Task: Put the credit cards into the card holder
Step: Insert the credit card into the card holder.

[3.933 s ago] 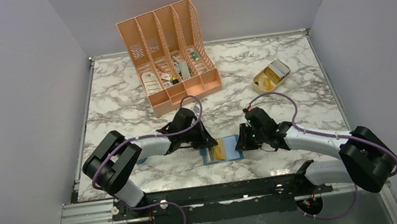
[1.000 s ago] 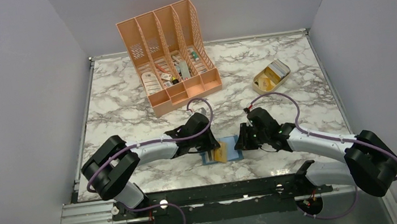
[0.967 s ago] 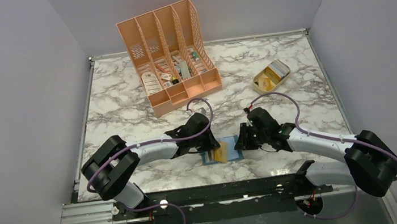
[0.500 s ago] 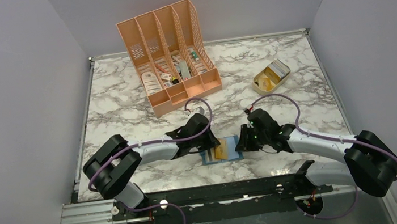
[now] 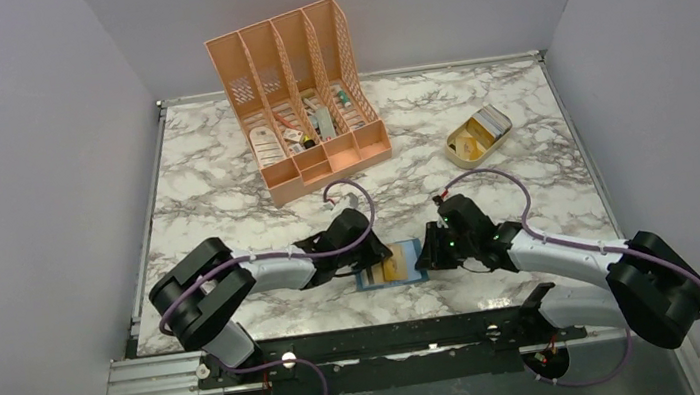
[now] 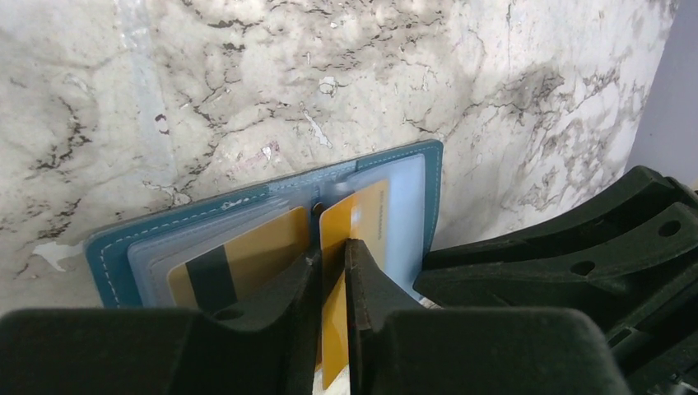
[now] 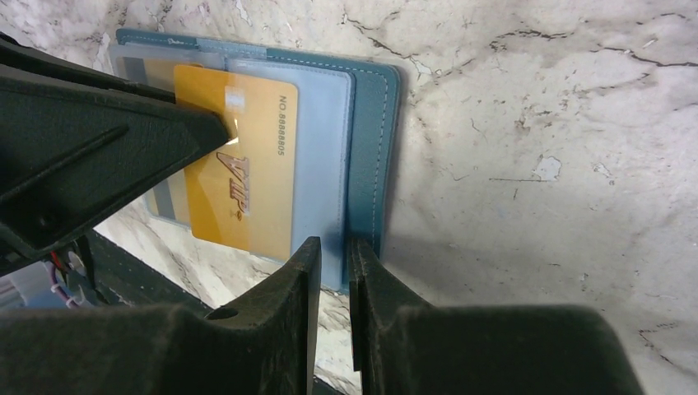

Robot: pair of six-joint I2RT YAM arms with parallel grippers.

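Observation:
The teal card holder [image 5: 403, 251] lies open near the table's front edge. A gold credit card with a dark stripe [image 6: 255, 247] sits in its left pocket. My left gripper [image 5: 379, 255] is opening around a second gold credit card [image 6: 366, 210], on edge, its far end lying over the holder's [image 6: 387, 156] pale blue right half. In the right wrist view that card [image 7: 255, 148] shows "VIP" lettering. My right gripper [image 5: 424, 255] is part open at the near right edge of the card holder [image 7: 374, 148].
A peach desk organiser [image 5: 299, 98] with small items stands at the back. A tan oval tray [image 5: 477, 134] holding cards sits at the back right. The black mounting rail [image 5: 394, 338] runs just in front of the holder.
My left gripper has turned a little with the gold card, over the holder's right half. My right gripper has stayed on the holder's edge.

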